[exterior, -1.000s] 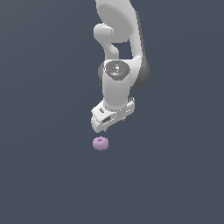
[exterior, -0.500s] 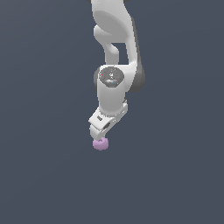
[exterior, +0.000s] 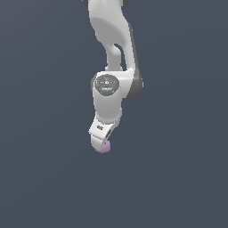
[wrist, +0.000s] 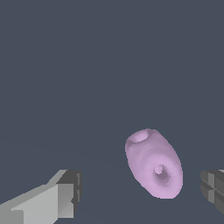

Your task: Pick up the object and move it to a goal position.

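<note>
Most of the object [exterior: 104, 147] behind the claw [exterior: 100, 143] in the exterior view; fingertips [wrist: 68, 192] edge-cropped at the wrist.

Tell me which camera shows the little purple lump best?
The wrist view: the small pale purple doughnut-shaped lump sits in full view between the open gripper fingers, its dimple plain. In the exterior view the lump only peeks from behind the gripper.

— Where's your outside camera?
— Set back, facing the arm [exterior: 111, 62] head-on, looking down on the grey surface [exterior: 40, 178].
— And the wrist one?
— Close in, between my tool's fingers [wrist: 48, 203]. Both views share the purple lump [wrist: 154, 164].
</note>
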You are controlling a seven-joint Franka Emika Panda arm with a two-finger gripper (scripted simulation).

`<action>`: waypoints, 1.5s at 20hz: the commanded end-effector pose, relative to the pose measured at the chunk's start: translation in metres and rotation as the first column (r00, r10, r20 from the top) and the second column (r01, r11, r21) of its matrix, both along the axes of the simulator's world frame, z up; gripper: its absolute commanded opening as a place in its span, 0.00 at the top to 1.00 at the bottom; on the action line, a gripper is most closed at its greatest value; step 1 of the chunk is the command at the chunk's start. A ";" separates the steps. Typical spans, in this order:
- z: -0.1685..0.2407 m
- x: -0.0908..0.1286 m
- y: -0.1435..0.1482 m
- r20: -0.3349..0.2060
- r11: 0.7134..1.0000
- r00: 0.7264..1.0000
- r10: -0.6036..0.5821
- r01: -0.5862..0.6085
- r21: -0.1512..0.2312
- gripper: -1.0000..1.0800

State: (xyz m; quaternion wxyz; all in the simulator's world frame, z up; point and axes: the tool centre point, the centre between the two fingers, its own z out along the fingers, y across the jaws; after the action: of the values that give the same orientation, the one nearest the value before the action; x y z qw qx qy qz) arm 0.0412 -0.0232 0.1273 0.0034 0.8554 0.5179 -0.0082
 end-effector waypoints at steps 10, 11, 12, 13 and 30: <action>-0.015 0.013 -0.020 0.004 0.962 0.962 0.273 -0.273 0.009 0.04; -0.016 0.014 -0.022 0.004 0.956 0.956 0.294 -0.294 0.010 0.04; -0.017 0.015 -0.023 0.005 0.950 0.950 0.313 -0.313 0.010 0.04; -0.018 0.015 -0.025 0.005 0.944 0.944 0.331 -0.331 0.011 0.04; -0.026 0.021 -0.035 0.010 0.892 0.892 0.452 -0.452 0.014 0.04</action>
State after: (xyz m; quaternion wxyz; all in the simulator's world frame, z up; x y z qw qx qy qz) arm 0.0620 -0.0585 0.1012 0.0000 0.7119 0.7023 -0.0002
